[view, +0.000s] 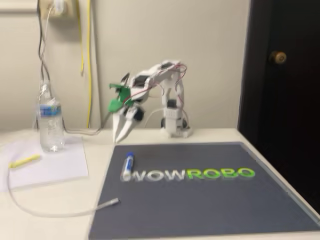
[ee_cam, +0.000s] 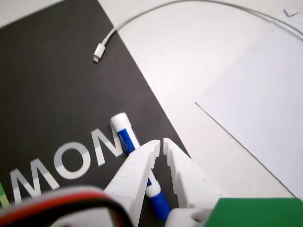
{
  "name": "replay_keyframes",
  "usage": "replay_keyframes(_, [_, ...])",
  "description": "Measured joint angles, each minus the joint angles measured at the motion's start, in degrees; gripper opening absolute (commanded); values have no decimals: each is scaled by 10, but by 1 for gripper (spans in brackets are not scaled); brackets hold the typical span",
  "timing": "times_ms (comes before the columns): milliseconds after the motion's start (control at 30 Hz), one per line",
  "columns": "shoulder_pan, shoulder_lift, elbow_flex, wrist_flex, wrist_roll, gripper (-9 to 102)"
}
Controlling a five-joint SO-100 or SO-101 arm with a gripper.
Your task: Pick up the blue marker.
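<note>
The pickup looks barely begun: the blue marker [view: 128, 166] lies flat on the dark mat [view: 210, 200] by its left edge, ungrasped. The gripper [view: 120, 138] hangs above the mat's far edge, fingers [ee_cam: 137, 165] nearly closed and empty. In the wrist view the marker runs beneath the fingertips.

Around the blue marker [view: 128, 166] the dark mat [view: 210, 205] lies bare on every side, while the nearest obstacles stand off to the left in the fixed view: the cable plug [view: 111, 202] near the mat's edge, the water bottle [view: 50, 122] and the yellow highlighter [view: 24, 161] on the paper [view: 55, 165].
</note>
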State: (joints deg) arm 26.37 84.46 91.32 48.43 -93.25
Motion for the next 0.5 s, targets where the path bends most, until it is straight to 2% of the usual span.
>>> replay_keyframes(233, [-4,-47,-21,66,-44,1])
replay_keyframes(500, [-16,-136,-101,137,-75,11])
